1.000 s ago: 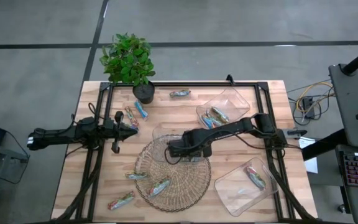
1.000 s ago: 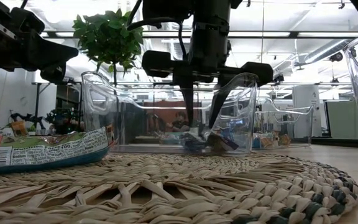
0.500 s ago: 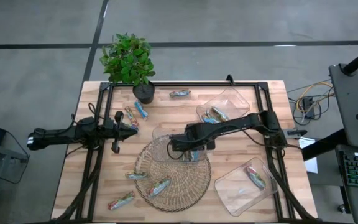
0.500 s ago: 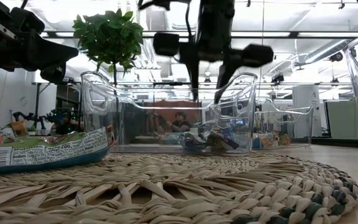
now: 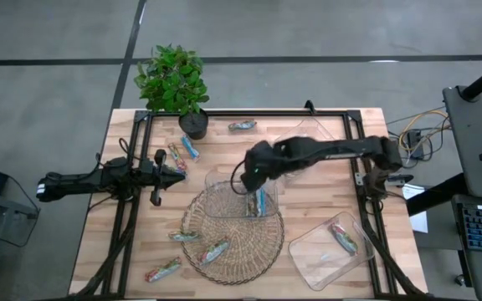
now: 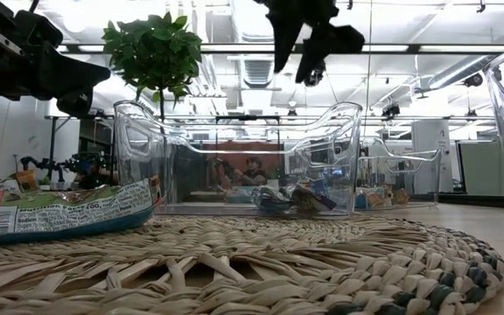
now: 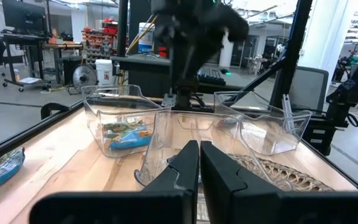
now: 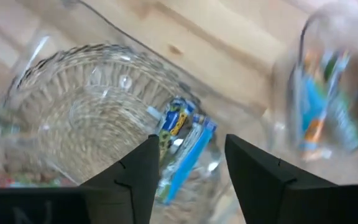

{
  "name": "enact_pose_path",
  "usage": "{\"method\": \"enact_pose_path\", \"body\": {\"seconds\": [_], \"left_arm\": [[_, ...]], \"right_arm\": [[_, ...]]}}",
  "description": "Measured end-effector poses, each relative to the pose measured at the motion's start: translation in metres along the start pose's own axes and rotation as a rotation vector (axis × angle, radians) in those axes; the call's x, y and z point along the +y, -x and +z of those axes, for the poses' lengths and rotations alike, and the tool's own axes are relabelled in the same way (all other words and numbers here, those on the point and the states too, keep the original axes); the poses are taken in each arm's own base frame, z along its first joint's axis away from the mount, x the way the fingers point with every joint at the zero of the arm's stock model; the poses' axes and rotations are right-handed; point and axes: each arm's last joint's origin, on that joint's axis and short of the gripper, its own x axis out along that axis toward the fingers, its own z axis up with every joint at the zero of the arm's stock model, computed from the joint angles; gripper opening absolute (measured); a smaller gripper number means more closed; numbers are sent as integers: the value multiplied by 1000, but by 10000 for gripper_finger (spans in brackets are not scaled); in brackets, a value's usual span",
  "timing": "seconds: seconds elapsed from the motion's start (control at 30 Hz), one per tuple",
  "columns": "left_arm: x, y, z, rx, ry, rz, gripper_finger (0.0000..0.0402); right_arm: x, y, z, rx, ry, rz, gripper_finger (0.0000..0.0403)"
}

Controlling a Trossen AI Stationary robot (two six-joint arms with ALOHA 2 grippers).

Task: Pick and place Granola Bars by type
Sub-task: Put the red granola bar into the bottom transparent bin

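Hovering above a clear, glossy plastic tray (image 5: 224, 196) with curved walls, the right claw (image 5: 253, 171) holds its dark fingers apart and empty. A slim blue foil-wrapped granola bar (image 8: 182, 146) lies inside that tray, which sits partly on the round woven wicker mat (image 5: 233, 238). The low view shows the mat's coarse braided straw up close. The left claw (image 5: 170, 173), fingers together, waits at the left of the pale wooden surface (image 5: 308, 209), near two more shiny wrapped bars (image 5: 182, 150).
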Motion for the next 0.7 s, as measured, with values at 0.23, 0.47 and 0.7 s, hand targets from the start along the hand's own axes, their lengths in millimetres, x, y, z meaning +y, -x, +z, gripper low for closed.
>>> {"method": "enact_pose_path", "body": {"seconds": [0.23,0.47,0.7], "left_arm": [[0,0,0,0,0,0,0],[0,0,0,0,0,0,0],[0,0,0,0,0,0,0]], "right_arm": [[-25,41,18,-87,270,68,195],[-46,72,27,-174,540,91,199],[-55,90,48,-371,813,99,199]]}}
